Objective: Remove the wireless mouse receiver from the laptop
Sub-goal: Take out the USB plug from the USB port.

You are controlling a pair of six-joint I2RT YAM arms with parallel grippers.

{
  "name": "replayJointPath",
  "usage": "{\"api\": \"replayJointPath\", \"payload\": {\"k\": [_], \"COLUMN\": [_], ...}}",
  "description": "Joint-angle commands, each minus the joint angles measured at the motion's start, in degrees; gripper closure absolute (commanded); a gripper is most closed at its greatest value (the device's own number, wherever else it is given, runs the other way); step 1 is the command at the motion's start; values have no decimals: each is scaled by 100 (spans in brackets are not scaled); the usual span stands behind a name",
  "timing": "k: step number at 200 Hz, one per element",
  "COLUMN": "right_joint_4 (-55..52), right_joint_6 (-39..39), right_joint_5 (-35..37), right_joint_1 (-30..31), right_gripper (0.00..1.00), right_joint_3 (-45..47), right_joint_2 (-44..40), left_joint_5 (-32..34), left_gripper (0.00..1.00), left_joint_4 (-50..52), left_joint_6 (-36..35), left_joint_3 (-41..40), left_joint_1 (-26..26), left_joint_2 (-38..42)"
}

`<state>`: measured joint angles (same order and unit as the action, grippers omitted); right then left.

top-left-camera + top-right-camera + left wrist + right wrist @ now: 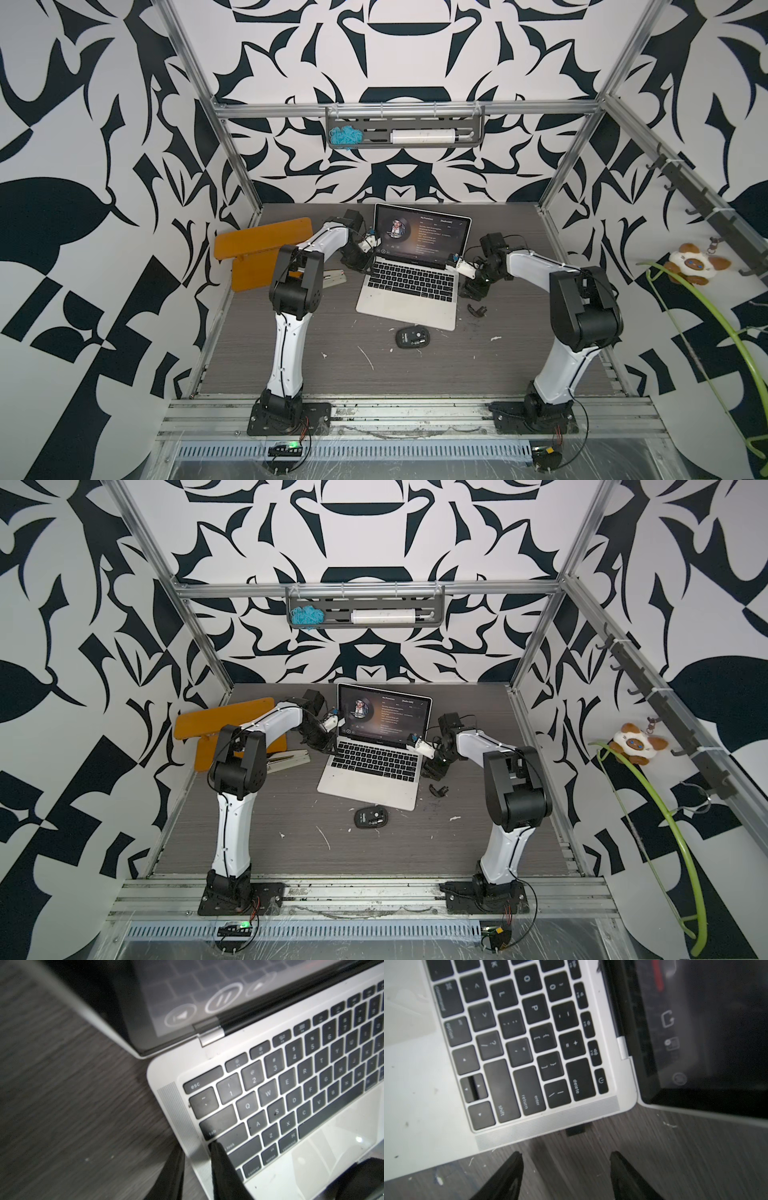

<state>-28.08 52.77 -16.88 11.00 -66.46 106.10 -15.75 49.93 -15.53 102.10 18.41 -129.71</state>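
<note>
The silver laptop (409,309) (370,785) stands open mid-table with its screen lit. The wireless mouse receiver (576,1129) is a small black nub sticking out of the laptop's right edge (550,1124), near the hinge corner. My right gripper (565,1154) is open over the table. The nub lies just ahead of the gap between its fingers, untouched. My left gripper (196,1150) straddles the laptop's left edge (176,1109). One finger (220,1159) rests by the caps lock key. The other finger (174,1169) sits outside the edge. The jaws are closed onto that edge.
A black oval mouse (411,336) lies in front of the laptop. A small black part (477,310) lies at the laptop's right. At the back left are an orange board (262,245) and a stapler (332,279).
</note>
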Motion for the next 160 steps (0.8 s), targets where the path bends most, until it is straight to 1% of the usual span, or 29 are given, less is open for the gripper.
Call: {"api": "replayJointPath", "payload": {"k": [1,19,27,33,75,93,111,160], "right_joint_4": [-233,-453,-478,-512,-305,-306,-308,-86], "right_joint_6": [76,171,290,378,501,741,737,627], "right_joint_5": [-236,-360,-454,-498,-439,-562,-576,-513], "right_joint_1": [-24,-10,1,6,51,66,101,265], "right_gripper": [31,32,36,37,41,43,44,57], "right_joint_3": [-310,-401,-394,-380,-313,-345,-467,-452], "right_joint_2": [145,276,303,326,544,644,779,807], "left_joint_5": [330,379,380,379,377,405,414,370], "left_gripper": [73,73,73,73,73,73,73,74], "left_joint_4": [271,263,267,271,280,280,284,307], "left_joint_6": [-20,-29,-29,-30,-20,-20,-12,-3], "left_joint_3": [-348,-367,-371,-367,-333,-328,-327,-334], "left_joint_1": [83,83,83,83,83,83,83,83], "left_joint_2": [-483,-467,-476,-476,-507,-528,-534,-538]}}
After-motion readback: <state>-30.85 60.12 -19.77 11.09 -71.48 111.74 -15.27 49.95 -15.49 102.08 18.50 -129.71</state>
